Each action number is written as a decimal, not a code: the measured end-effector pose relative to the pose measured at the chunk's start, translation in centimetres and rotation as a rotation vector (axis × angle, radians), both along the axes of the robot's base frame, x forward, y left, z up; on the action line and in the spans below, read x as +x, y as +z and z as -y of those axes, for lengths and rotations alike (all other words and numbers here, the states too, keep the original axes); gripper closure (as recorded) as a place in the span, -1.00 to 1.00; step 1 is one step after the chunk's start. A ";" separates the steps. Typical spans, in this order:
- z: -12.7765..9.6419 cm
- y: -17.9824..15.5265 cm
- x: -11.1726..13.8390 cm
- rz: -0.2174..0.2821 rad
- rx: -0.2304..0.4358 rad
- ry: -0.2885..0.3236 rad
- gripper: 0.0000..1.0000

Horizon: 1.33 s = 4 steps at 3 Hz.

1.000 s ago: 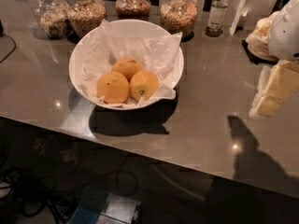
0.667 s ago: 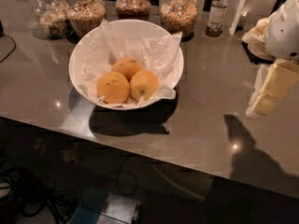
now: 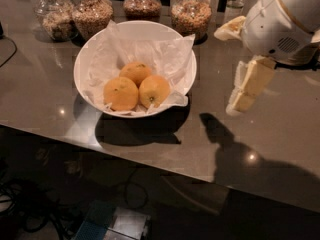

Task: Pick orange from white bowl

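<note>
Glossy grey counter [image 3: 280, 139] carried the white bowl [image 3: 82, 86] left of centre, wide, deep and lined with crumpled white paper [image 3: 165, 54]. Three fruits lay bunched together on the paper. The orange [image 3: 154, 90], the palest of them and marked by one small dark stem dot, sat at the front right of the cluster. It touched the deeper-orange fruit [image 3: 120, 93] at the front left and the third fruit [image 3: 135, 72] behind, which showed a greenish mark on top.

Seen from the room, the robot's gripper [image 3: 239, 104] hung well to the right of the bowl, above bare counter and apart from the rim. It pointed downward from the bulky white arm [image 3: 280, 24] at the upper right. It had hold of nothing that could be seen, and whether it was parted or closed could not be told from this side. Its dark shadow [image 3: 215, 129] fell on the counter below it, near the bowl's own shadow.

Four glass jars [image 3: 191, 11] of grains and seeds stood in a row along the back, with a small bottle [image 3: 234, 6] beside the rightmost. A thin black cable [image 3: 7, 54] curved at the far left edge.
</note>
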<state>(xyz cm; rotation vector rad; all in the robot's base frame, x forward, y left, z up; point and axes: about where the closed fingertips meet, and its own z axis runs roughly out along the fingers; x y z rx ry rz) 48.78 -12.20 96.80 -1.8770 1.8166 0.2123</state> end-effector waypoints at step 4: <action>-12.5 -1.2 7.5 -0.001 0.118 0.180 -1.00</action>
